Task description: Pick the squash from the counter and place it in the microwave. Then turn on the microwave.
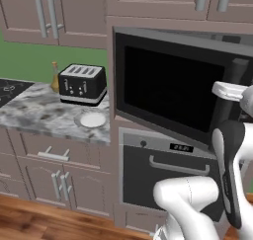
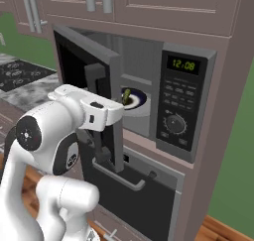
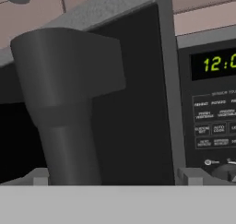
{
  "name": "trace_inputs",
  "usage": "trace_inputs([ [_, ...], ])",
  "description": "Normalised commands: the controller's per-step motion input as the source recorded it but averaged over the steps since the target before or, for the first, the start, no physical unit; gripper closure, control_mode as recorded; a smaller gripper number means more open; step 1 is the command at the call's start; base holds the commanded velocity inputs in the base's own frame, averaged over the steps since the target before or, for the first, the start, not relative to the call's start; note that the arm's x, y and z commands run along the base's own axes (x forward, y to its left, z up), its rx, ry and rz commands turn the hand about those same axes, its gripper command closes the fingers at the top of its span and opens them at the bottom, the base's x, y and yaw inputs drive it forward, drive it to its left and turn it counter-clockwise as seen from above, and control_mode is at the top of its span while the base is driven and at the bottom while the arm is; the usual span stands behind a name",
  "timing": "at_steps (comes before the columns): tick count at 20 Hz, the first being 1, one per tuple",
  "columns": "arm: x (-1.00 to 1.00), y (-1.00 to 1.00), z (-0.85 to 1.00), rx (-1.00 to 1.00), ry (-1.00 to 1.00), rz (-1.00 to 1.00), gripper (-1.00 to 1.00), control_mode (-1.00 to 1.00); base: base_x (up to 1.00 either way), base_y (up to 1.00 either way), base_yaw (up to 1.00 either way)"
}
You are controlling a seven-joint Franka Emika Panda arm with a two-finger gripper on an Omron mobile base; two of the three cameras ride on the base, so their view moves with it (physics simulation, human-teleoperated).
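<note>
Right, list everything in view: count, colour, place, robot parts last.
microwave: one, dark grey, built into the cabinet wall, door swung open
door handle: one, dark grey vertical bar, close before the hand camera
squash: one, olive green, on the plate inside the microwave
oven: one, black with silver handle, below the microwave
toaster: one, black, on the counter
bottle: one, amber, left of the toaster
small plate: one, white, in front of the toaster
cabinets: mauve-brown, above and below
gripper: one, dark tips, open, either side of the handle
</note>
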Motion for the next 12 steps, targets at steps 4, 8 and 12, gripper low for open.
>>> trace_inputs([
  [4,0.28,0.0,-0.44,-0.01,-0.16,0.01,-1.0,-1.0,0.0,0.0,0.0],
  [8,0.44,0.0,-0.48,-0.02,-0.15,0.0,-1.0,-1.0,0.0,0.0,0.0],
  [12,0.5,0.0,-0.5,-0.02,-0.14,0.0,-1.0,-1.0,0.0,0.0,0.0],
])
